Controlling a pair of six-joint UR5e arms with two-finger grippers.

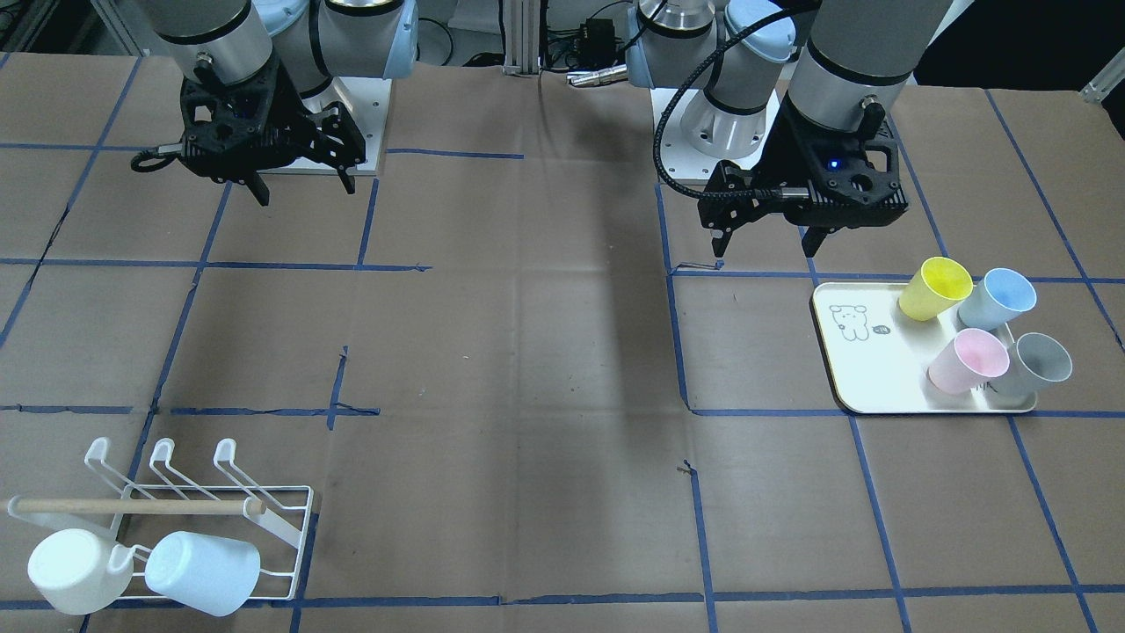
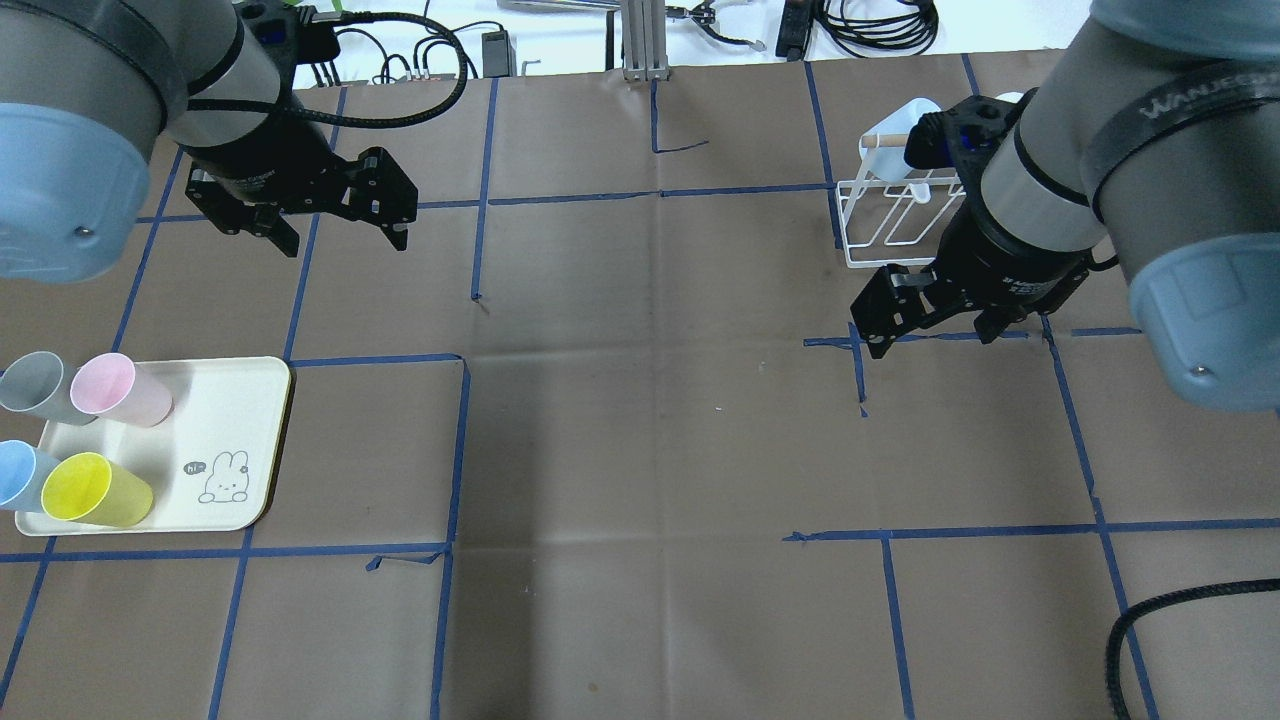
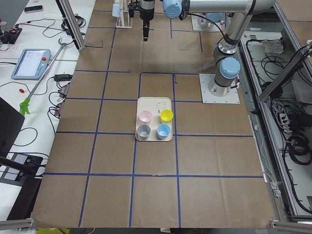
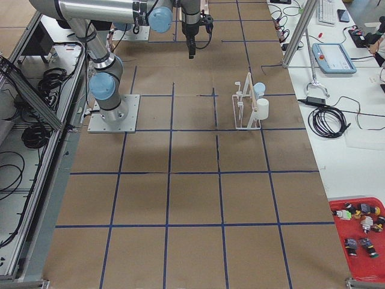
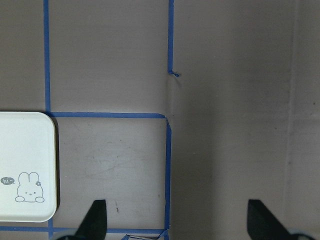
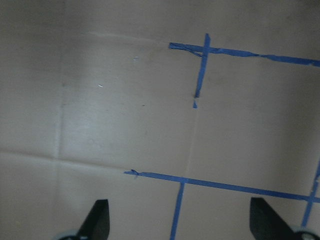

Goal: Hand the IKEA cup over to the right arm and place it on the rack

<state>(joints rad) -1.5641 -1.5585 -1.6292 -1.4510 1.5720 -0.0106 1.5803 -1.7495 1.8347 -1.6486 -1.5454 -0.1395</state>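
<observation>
Tray (image 1: 866,369), cream, with a rabbit drawing (image 1: 850,322) on its bare end, lies on the left side of the table (image 1: 527,352). It holds four IKEA cups standing upright, mouths up, in a two-by-two block at its left end:
- yellow cup (image 1: 934,290) and blue cup (image 1: 996,299) in the row nearer the robot;
- pink cup (image 1: 967,360) and grey cup (image 1: 1040,363) in the far row.

The cups are plain, tapered and without handles, each in one matte colour. Neighbouring cups stand close together; whether they touch cannot be told.

Rack (image 1: 279,529), a white wire frame with a wooden dowel (image 1: 132,506), stands on the far right of the table. Two cups hang on its far row of prongs, tilted with mouths down: a white cup (image 1: 75,571) and a pale blue cup (image 1: 204,571). The three loop-tipped prongs of the row nearer the robot are bare.

Left gripper (image 1: 766,244) hovers above the table just to the right of the tray, fingers spread apart, holding nothing. Its wrist view shows the tray's right end with the rabbit at the lower left.

Right gripper (image 1: 305,192) hovers above the table between the robot's base and the rack, well apart from the rack, fingers likewise spread and holding nothing. Its wrist view shows only brown table covering and blue tape lines.
</observation>
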